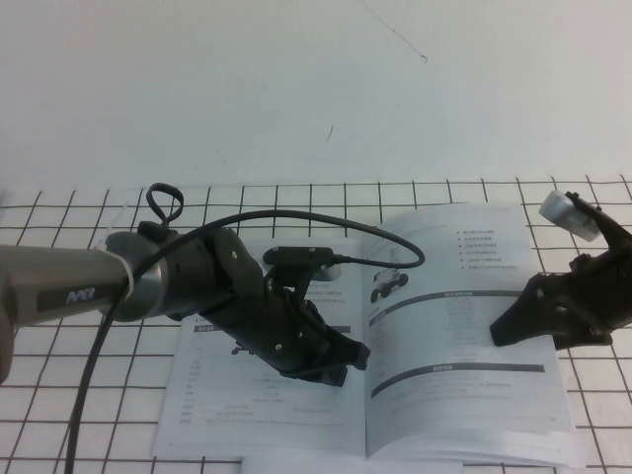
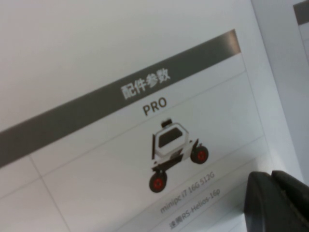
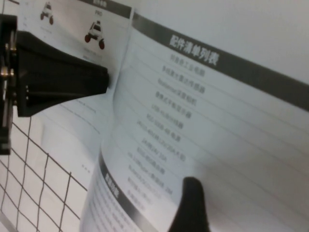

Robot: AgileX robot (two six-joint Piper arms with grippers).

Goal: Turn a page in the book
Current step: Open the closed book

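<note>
Now on the approach step: book lies open on the gridded cloth. Right gripper at the right page edge, fingers wide, empty. Left gripper pins the left leaf; fingers' state I cannot tell. Next I'd pinch that edge.

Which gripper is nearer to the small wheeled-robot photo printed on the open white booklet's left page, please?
Left. The left gripper presses down on the left page, right beside the wheeled-robot photo. The right gripper, open, sits at the open white booklet's right edge.
</note>
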